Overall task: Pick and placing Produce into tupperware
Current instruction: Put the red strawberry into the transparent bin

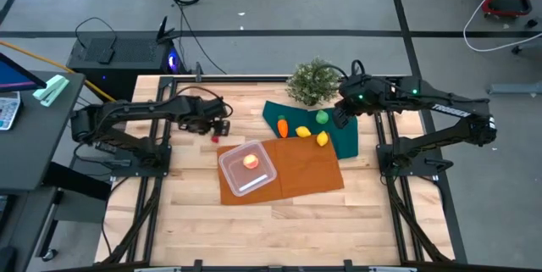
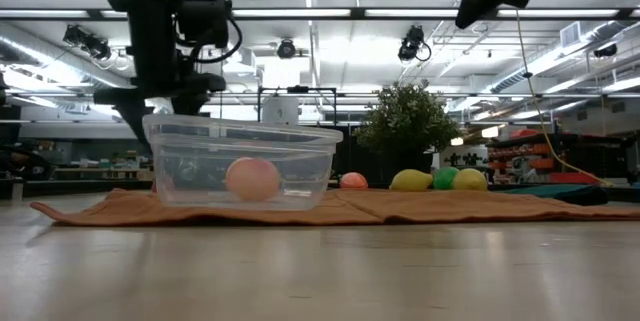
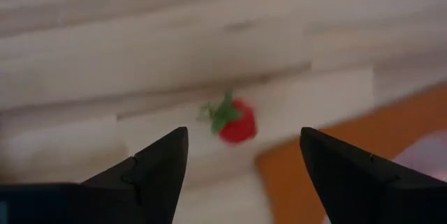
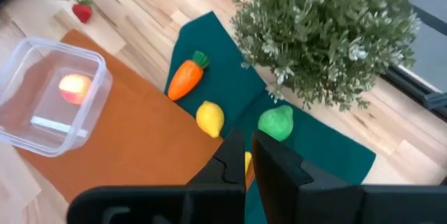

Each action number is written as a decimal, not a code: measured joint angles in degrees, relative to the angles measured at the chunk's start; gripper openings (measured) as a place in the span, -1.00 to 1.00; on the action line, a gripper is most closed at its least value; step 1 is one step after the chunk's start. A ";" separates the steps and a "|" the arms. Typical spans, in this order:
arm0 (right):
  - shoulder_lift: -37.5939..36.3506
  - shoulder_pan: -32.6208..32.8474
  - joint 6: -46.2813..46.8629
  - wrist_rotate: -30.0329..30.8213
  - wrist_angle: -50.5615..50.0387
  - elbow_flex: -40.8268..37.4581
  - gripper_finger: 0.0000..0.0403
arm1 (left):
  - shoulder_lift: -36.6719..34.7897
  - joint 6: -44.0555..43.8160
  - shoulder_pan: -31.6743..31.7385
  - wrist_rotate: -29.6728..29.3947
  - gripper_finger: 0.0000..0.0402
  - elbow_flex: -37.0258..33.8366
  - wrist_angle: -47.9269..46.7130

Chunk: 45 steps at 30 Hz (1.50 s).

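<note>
Lying under left gripper (image 3: 241, 161): strawberry (image 3: 236, 121)

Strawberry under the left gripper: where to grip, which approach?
Probably straight down. The strawberry lies on bare wood beside the orange cloth, between the open fingers of the left gripper. Close on the round red body across its width; the green leafy cap looks too thin and floppy to hold.

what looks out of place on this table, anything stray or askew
One stray: the small red strawberry lies alone on the bare wood, off both cloths, apart from the carrot, lemons and green fruit. The open left gripper hovers over it. The tupperware sits upright with one peach-red fruit inside.
</note>
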 joint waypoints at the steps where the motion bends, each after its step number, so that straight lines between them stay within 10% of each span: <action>1: 0.00 0.01 0.01 0.00 0.08 -0.26 -1.00 | 0.01 -0.55 0.13 -0.89 0.44 0.00 0.87; 45: -0.02 3.02 1.11 0.20 2.42 -0.64 -1.00 | 12.44 -2.92 -0.76 2.58 0.40 -4.85 11.02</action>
